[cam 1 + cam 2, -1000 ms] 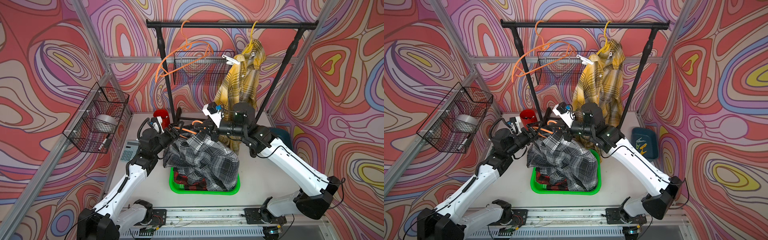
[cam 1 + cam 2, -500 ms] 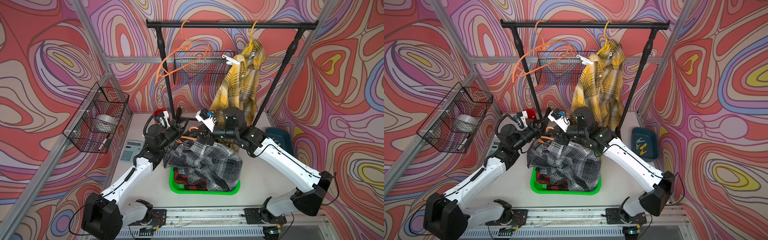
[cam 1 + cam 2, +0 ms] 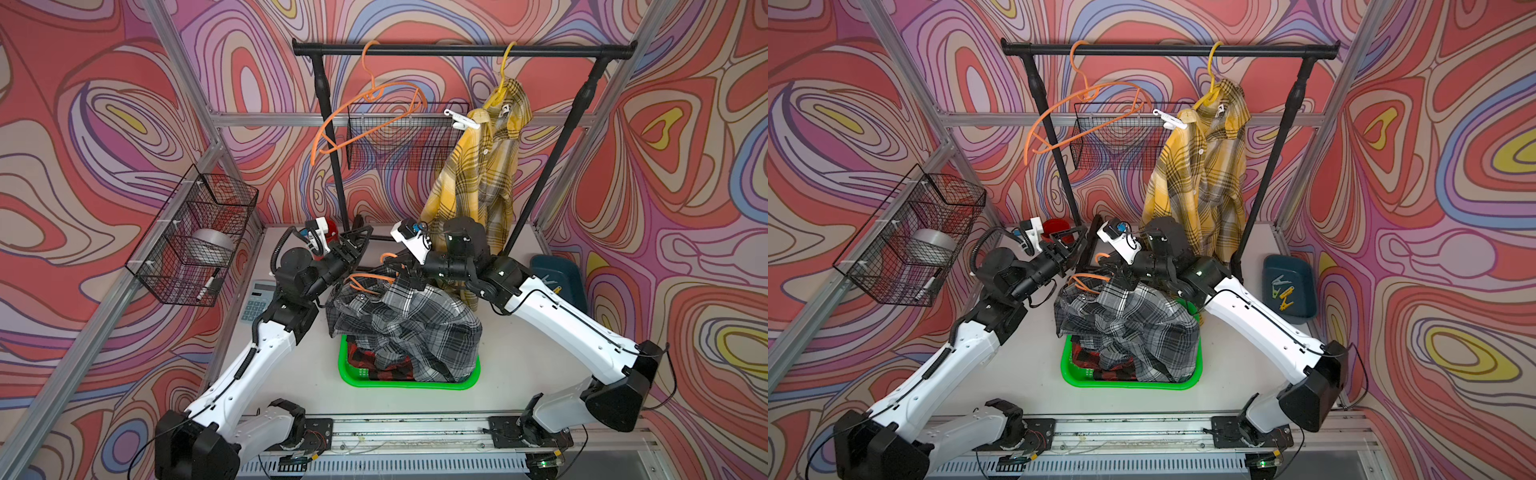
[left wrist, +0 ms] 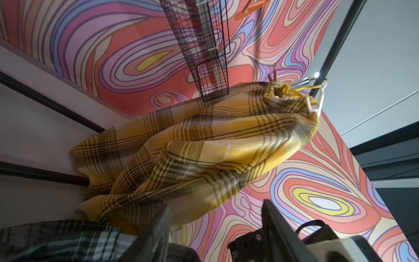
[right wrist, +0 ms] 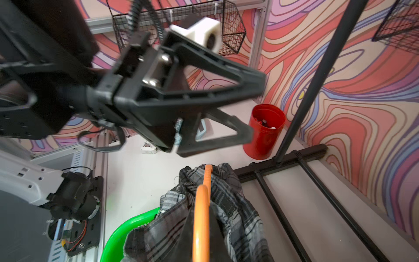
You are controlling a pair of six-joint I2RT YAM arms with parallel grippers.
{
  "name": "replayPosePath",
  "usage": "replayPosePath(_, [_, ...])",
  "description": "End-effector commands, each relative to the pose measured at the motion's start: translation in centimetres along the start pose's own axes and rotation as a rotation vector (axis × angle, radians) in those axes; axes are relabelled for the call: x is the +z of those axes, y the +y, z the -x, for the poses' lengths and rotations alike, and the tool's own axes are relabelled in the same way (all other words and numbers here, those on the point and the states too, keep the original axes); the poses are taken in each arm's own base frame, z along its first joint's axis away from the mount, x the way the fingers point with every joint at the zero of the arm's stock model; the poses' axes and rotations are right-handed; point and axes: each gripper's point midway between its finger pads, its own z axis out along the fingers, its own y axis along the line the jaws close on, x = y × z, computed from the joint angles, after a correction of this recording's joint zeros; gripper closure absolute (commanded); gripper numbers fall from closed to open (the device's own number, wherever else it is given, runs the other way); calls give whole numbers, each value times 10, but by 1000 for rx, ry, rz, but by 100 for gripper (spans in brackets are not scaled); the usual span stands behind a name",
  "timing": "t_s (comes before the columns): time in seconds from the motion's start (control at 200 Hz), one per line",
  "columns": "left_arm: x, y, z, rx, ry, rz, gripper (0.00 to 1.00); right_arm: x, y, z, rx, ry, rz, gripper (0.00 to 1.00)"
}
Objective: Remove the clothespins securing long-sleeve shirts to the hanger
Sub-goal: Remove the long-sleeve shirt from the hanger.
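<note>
The right pincer [image 3: 399, 269] clamps the orange hanger [image 3: 365, 277], its grey plaid shirt [image 3: 407, 324] slumped over the green basket [image 3: 345, 374] on the bench [image 3: 519, 353]. The left pincer [image 3: 362, 240], spread and empty, faces one of the clothespins in sight. It is white and sits high on the yellow plaid shirt [image 3: 478, 174], lying roughly level and jutting leftward, well above both arms — likely a reach for the free left arm.

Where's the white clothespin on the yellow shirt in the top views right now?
In both top views the white clothespin grips the shoulder of the yellow shirt, on the side nearest the rear wire basket.
</note>
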Motion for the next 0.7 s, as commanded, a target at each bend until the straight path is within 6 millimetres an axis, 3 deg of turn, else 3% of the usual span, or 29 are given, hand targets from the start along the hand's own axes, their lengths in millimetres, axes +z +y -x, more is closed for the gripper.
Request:
replayPosePath(0.0, [-24, -24, 11, 77, -56, 10, 34, -12, -17, 21, -13, -76, -128, 100])
replayPosePath(0.115, [-30, -28, 6, 83, -35, 20, 32, -18, -24, 33, -24, -131, -181, 100])
replayPosePath(0.275, [-26, -9, -1, 20, -6, 39, 31, -23, -26, 43, -29, -180, -195, 100])
replayPosePath(0.431, [-18, 12, -8, -15, 20, 74, 31, -29, -19, 56, -44, -244, -168, 100])
replayPosePath(0.696, [0, 21, -8, -51, 33, 58, 30, -28, -7, 64, -57, -282, -98, 100])
